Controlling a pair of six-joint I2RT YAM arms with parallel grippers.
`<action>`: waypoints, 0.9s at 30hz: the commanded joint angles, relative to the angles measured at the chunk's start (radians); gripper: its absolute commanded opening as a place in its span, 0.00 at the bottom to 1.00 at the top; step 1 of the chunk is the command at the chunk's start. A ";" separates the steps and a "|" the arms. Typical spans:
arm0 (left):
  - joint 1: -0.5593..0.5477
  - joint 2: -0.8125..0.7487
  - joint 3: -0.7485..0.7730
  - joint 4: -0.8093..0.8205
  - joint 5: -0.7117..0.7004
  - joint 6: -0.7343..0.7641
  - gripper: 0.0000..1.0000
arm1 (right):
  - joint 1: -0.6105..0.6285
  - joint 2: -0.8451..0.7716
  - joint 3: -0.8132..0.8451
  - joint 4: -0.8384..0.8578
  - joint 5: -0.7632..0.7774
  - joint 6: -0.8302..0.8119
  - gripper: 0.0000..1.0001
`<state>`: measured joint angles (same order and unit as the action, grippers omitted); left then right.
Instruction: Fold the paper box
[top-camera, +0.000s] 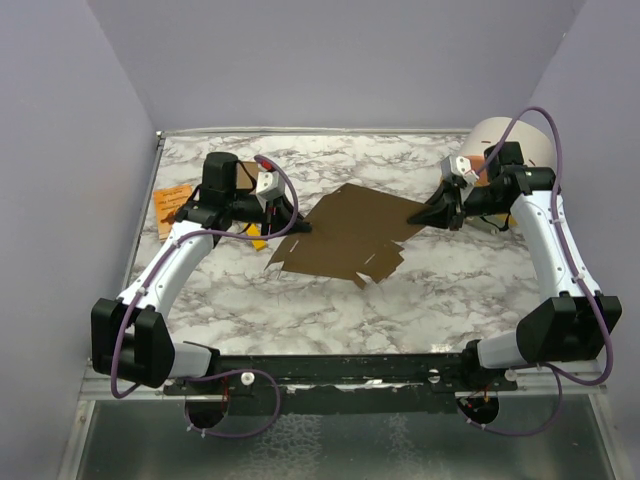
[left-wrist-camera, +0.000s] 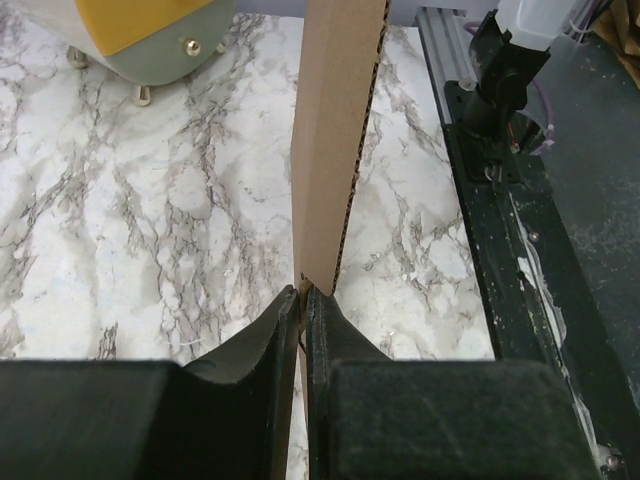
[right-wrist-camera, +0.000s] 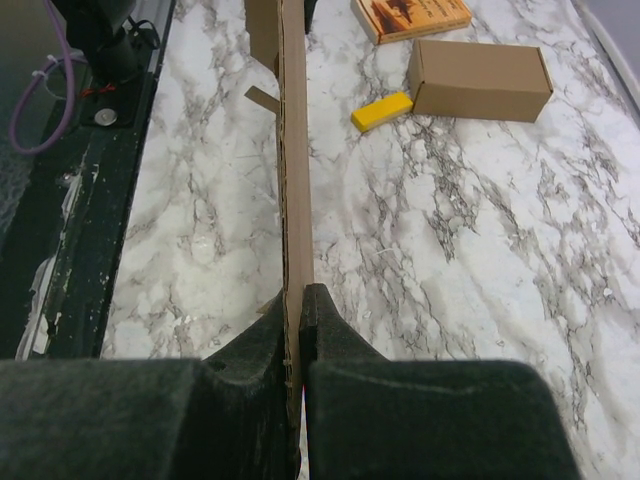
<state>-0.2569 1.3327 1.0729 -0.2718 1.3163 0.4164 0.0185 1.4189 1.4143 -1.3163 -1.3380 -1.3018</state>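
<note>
The paper box (top-camera: 345, 235) is a flat, notched brown cardboard sheet held in the air between both arms. My left gripper (top-camera: 300, 228) is shut on its left corner. In the left wrist view the sheet (left-wrist-camera: 335, 130) runs away edge-on from the closed left gripper (left-wrist-camera: 303, 292). My right gripper (top-camera: 415, 215) is shut on the sheet's right corner. The right wrist view shows the cardboard (right-wrist-camera: 296, 150) as a thin upright strip pinched in the right gripper (right-wrist-camera: 298, 295). Each held corner is raised high off the marble.
A small ready-made cardboard box (right-wrist-camera: 478, 80), a yellow block (right-wrist-camera: 381, 111) and an orange booklet (top-camera: 174, 207) lie at the far left. A rounded white and yellow object (top-camera: 510, 140) stands at the back right. The black base rail (top-camera: 340, 370) lines the near edge.
</note>
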 joint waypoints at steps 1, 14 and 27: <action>-0.005 -0.005 0.028 0.032 -0.034 -0.004 0.08 | 0.003 -0.019 -0.006 0.035 -0.024 0.033 0.01; -0.004 0.002 0.029 0.068 -0.044 -0.030 0.00 | 0.003 -0.012 -0.009 0.035 -0.041 0.041 0.01; 0.179 -0.218 -0.141 0.506 -0.531 -0.477 0.55 | -0.017 -0.025 -0.061 0.263 0.026 0.314 0.01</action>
<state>-0.1719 1.2522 1.0107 -0.0177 1.0164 0.1783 0.0174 1.4189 1.3743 -1.1908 -1.3296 -1.1427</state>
